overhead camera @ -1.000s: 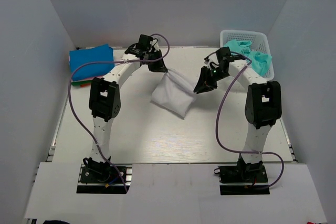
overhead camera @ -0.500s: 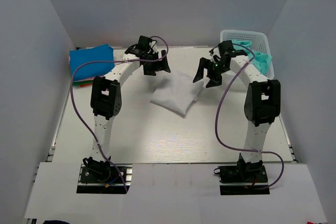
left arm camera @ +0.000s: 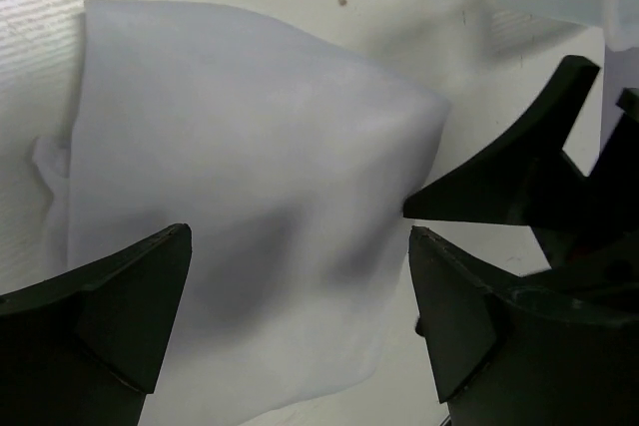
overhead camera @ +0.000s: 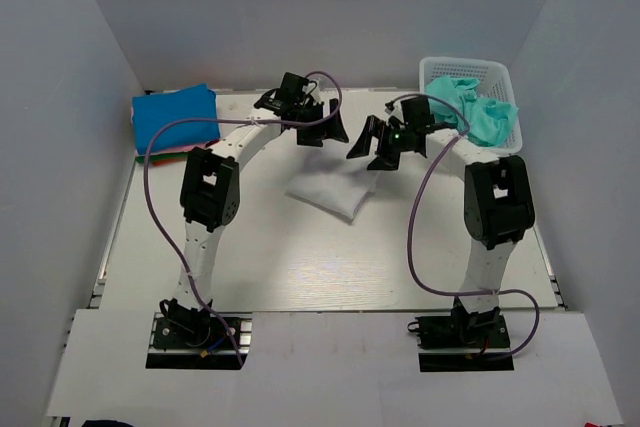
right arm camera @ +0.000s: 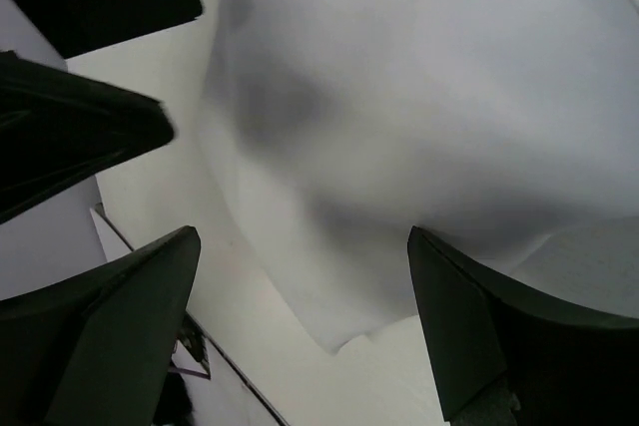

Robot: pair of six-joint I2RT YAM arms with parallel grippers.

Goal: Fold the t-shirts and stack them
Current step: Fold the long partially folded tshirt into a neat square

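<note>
white t-shirt point(overhead camera: 330, 192) flat below | left gripper point(overhead camera: 325, 135), right gripper point(overhead camera: 372, 150) spread wide, empty

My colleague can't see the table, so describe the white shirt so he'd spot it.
Start at the middle of the table. The white t-shirt lies there, folded into a small pad. Its neighbours are coloured: a blue shirt far left, teal shirts in the basket far right.

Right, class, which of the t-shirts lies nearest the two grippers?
The white t-shirt, folded mid-table; the blue one lies far left, and the teal ones sit in the basket.
</note>
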